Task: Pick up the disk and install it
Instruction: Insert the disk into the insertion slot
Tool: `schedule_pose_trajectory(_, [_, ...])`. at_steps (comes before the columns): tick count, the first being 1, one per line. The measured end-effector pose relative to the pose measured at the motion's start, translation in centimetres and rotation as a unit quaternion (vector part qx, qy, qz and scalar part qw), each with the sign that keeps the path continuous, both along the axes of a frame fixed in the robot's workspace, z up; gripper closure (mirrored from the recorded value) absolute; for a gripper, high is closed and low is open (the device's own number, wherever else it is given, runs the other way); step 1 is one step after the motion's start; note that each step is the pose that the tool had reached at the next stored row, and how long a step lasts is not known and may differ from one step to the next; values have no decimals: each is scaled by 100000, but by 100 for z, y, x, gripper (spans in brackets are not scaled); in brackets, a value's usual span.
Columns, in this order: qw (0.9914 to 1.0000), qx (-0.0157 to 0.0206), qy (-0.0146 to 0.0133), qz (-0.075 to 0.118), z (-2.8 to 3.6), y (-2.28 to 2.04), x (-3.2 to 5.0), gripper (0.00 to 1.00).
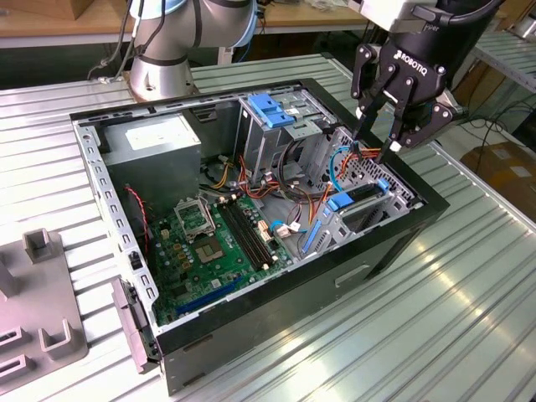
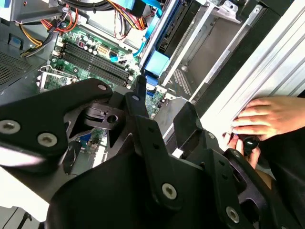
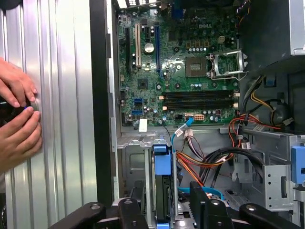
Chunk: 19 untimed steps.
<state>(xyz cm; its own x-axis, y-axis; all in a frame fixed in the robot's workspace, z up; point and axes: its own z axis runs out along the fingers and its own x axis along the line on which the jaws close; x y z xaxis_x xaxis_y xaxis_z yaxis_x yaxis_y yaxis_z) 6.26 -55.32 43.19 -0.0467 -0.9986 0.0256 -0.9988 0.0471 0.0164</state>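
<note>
A ribbed, silvery metal worktop (image 1: 469, 293) spreads across the scene, with bright light glaring off its slats nearest the camera. Behind it runs a wooden bench (image 1: 50, 21), and a brown cardboard box (image 1: 502, 163) sits low at the exterior view's right.

Claw (image 1: 376, 141): matt black.
Disk (image 1: 362, 197): dark face, light-blue bracket.
Motherboard (image 1: 209, 243): green, with black memory slots and one blue slot.
Case (image 1: 268, 314): black outside, silver-grey inside.
Power supply (image 1: 155, 144): grey, with a white sticker.
Drive cage (image 1: 255, 142): silver, blue tab.
Cables (image 3: 202, 161): red, orange, yellow, black; one light blue.
Desk (image 1: 469, 276): silver, ribbed in parallel stripes.
</note>
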Motion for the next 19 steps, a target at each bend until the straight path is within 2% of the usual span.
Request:
schedule_pose_trajectory(2, [100000,1,2,-2,0,0,0,51])
schedule_pose_trajectory(4, [100000,17,-3,-2,-11,0,0,64])
schedule_pose_trajectory(5, [100000,16,-16,1,-26,0,1,64])
schedule_pose_trajectory(6, [100000,1,-51,-1,-47,0,2,70])
schedule_pose_trajectory(7, [100000,3,-99,6,-73,-1,3,82])
schedule_pose_trajectory(8, [100000,6,-115,7,-95,-1,9,88])
schedule_pose_trajectory(16, [100000,4,-129,0,-271,-1,56,89])
schedule_pose_trajectory(19, [100000,1,-131,1,-337,-1,100,89])
